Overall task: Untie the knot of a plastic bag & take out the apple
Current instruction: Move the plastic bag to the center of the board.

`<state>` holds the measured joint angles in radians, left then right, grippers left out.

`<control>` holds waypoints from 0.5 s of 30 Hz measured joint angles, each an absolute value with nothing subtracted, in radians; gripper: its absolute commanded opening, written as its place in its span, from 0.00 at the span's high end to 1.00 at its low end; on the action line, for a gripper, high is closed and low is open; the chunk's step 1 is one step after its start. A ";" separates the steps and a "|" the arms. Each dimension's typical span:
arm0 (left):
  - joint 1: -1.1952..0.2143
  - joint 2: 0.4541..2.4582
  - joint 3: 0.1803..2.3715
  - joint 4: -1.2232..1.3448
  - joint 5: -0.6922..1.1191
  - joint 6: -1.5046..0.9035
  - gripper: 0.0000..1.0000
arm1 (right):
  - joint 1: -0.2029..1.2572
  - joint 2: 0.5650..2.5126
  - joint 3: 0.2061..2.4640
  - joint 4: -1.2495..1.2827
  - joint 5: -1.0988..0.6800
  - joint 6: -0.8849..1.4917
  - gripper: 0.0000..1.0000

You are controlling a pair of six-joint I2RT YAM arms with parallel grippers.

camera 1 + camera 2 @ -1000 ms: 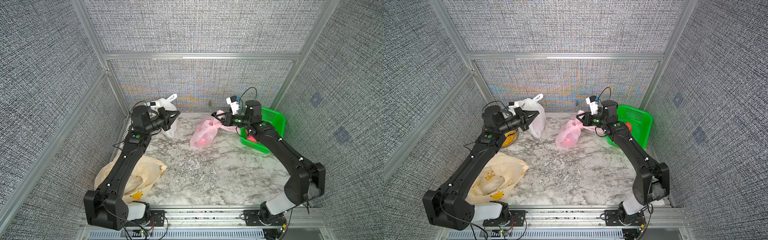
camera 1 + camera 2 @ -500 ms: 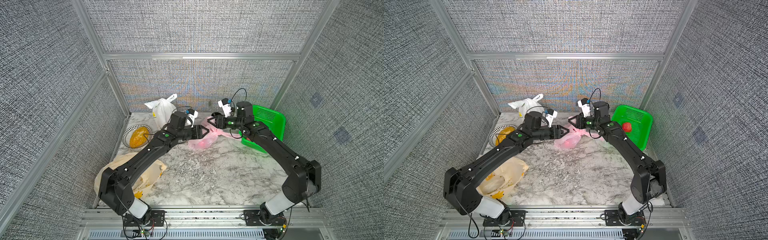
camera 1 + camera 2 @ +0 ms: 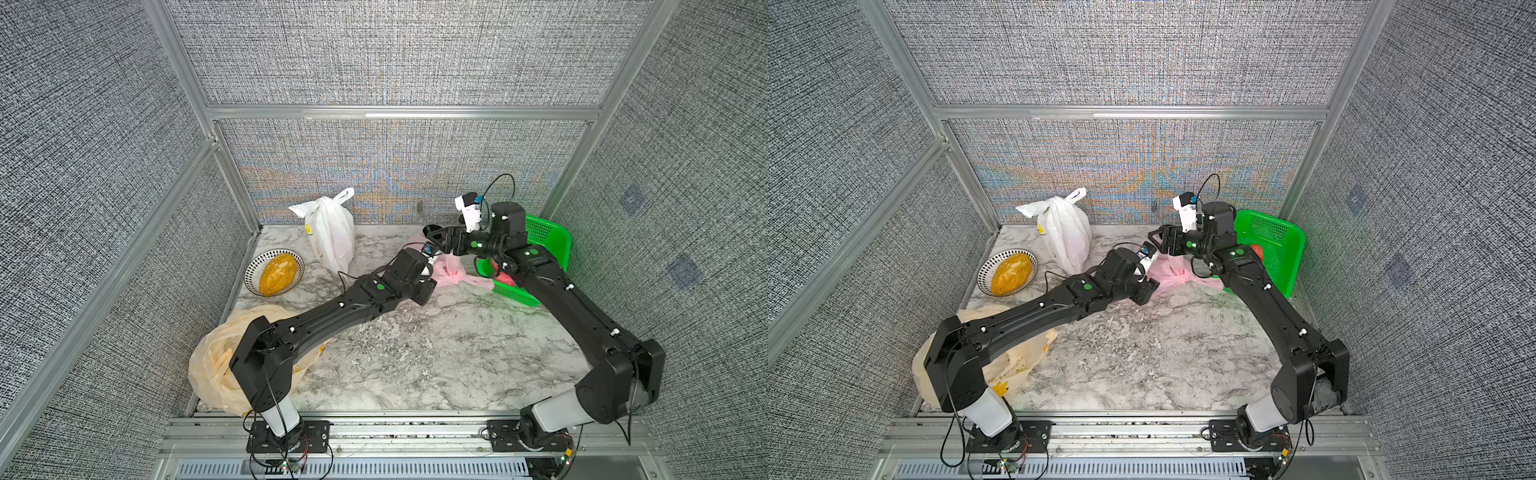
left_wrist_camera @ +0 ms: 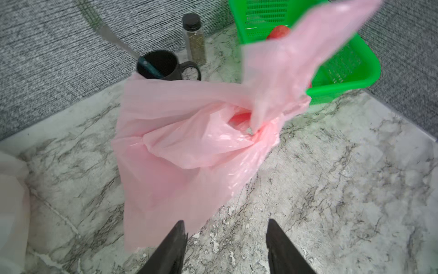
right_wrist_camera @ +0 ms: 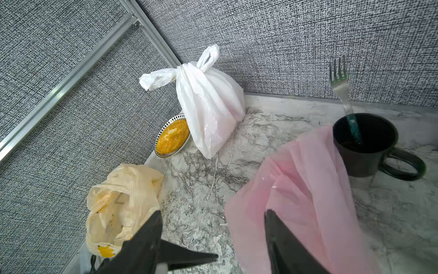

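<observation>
I saw a knotted white bag (image 3: 332, 237) near the back edge of the counter (image 3: 436, 353). A bowl (image 3: 251, 266) of yellow grains sat beside it at the left edge, with a crumpled cream bag (image 3: 212, 365) in the front left corner. A green basket (image 3: 552, 241) sat at the back right corner, and a black mug (image 5: 362, 163) holding a fork (image 5: 340, 83) stood near a spice jar (image 4: 194, 40).

The pink bag (image 4: 189, 147) is thin, translucent plastic film, glossy along its creases. The white bag (image 5: 208, 102) is similar film, but milkier. The surface (image 4: 355, 189) looks like smooth, veined marble. The green basket (image 4: 343, 66) is shiny perforated plastic, the mug (image 5: 360, 163) matt black, the fork (image 5: 340, 83) metal with a teal handle, and the walls (image 3: 374, 62) coarse woven cloth.
</observation>
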<state>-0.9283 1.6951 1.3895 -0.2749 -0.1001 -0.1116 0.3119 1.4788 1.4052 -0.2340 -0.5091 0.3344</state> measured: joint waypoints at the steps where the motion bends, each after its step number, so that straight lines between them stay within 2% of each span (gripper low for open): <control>1: -0.947 1.709 1.397 -0.275 -0.117 -0.086 0.44 | 0.295 1.464 1.392 -0.234 -0.504 0.336 0.28; 11: -1.001 1.864 1.457 -0.225 -0.273 0.065 0.39 | 0.158 1.385 1.317 -0.220 -0.519 0.353 0.26; 13: -1.001 1.903 1.488 -0.205 -0.307 0.083 0.40 | 0.139 1.374 1.303 -0.216 -0.528 0.353 0.25; 15: -1.001 1.943 1.523 -0.195 -0.332 0.102 0.46 | 0.121 1.365 1.287 -0.210 -0.535 0.353 0.25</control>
<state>-1.0008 1.9434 1.5227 -0.1947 -0.3317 0.1024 0.1215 1.3647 1.2873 -0.2100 -0.5354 0.3534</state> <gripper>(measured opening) 0.590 0.747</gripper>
